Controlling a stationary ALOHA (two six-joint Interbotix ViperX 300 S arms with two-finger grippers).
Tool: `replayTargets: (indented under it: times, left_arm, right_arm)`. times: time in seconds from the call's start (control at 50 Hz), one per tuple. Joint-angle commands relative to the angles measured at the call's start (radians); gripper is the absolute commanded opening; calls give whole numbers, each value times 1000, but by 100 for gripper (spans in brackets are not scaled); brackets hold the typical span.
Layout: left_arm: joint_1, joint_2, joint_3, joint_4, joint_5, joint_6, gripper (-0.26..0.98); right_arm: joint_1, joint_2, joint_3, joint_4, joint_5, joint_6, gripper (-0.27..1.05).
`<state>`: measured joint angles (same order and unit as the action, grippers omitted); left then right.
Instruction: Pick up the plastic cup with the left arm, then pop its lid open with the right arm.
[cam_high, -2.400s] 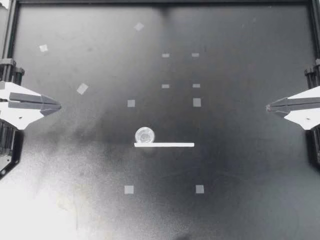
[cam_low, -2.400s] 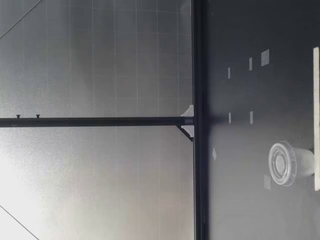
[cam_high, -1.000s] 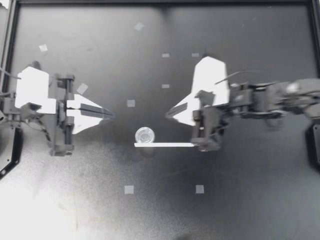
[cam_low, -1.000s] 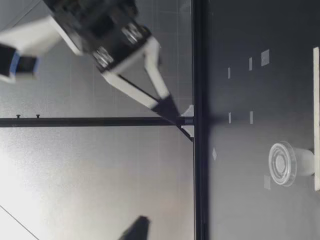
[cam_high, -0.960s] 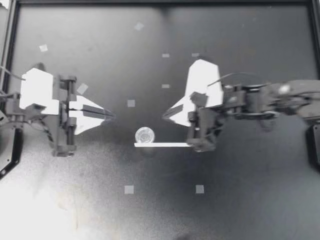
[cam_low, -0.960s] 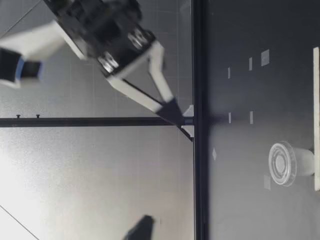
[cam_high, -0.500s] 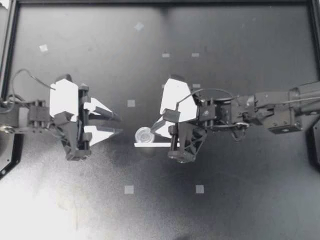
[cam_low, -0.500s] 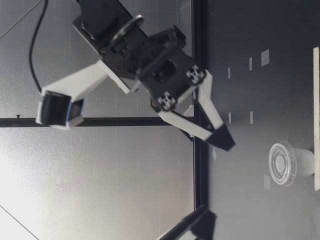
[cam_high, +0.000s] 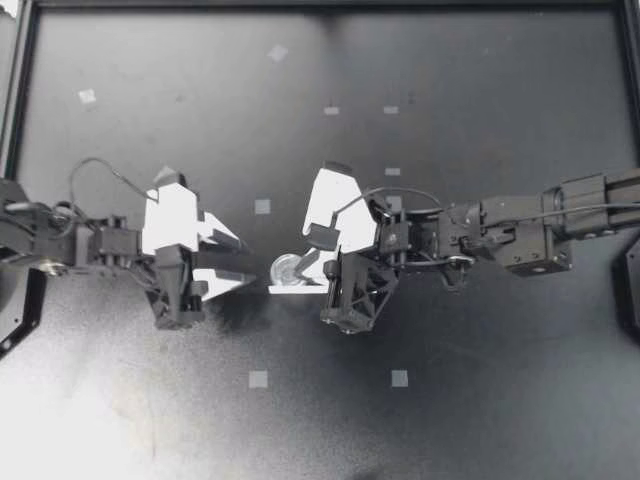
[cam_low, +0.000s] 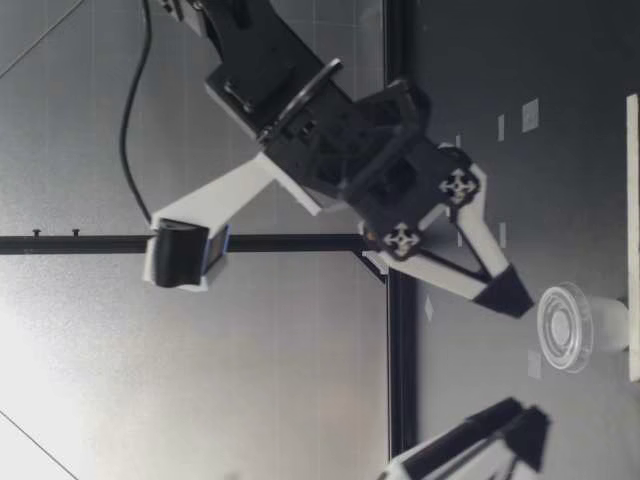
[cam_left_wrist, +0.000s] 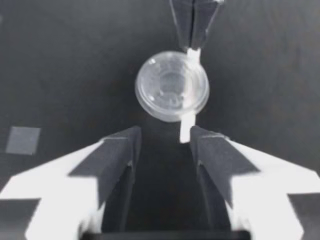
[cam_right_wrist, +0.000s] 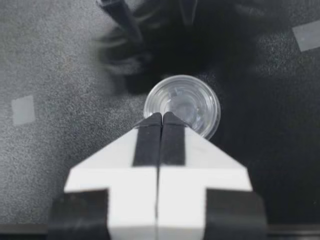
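The clear cup (cam_high: 287, 268) is sitting near the middle of the table (cam_high: 500, 400), against the white strip (cam_high: 300, 289). The right gripper (cam_high: 301, 264), its fingers pressed together and empty, is pointing down at the cup's rim. The left gripper (cam_high: 243, 262), partly open, is hovering just beside the cup. Both have closed in since a moment ago, their arms stretching in from opposite edges.

small clear round plastic cup (cam_high: 288, 268), ringed rim. stands upright, wide mouth up, on the dark desk (cam_high: 480, 400) near its middle. rests right against one end of a thin white strip (cam_high: 295, 289).
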<state>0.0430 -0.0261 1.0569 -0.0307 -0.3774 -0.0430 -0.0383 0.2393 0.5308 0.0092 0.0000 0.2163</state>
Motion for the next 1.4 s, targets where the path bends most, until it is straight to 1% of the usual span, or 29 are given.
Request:
replayTargets:
  times: [0.0, 0.16, 0.36, 0.66, 1.04, 1.38]
  left_arm:
    - [-11, 17, -28, 2, -9, 3, 48]
    - [-15, 49, -37, 9, -12, 3, 49]
    - [-15, 74, -49, 11, -23, 2, 55]
    - [-15, 129, -81, 11, -40, 3, 56]
    - [-14, 156, -95, 11, -74, 3, 56]
    - [-14, 189, -132, 11, -97, 18, 56]
  right_arm:
    - [5, -11, -23, 2, -11, 2, -11]
    - [5, -5, -21, 2, -17, 11, -11]
    - [5, 14, -21, 3, -35, 32, -11]
    - [5, 11, -14, 2, -38, 32, -11]
    - [5, 2, 18, 2, -38, 35, -11]
    - [5, 11, 25, 2, -51, 46, -11]
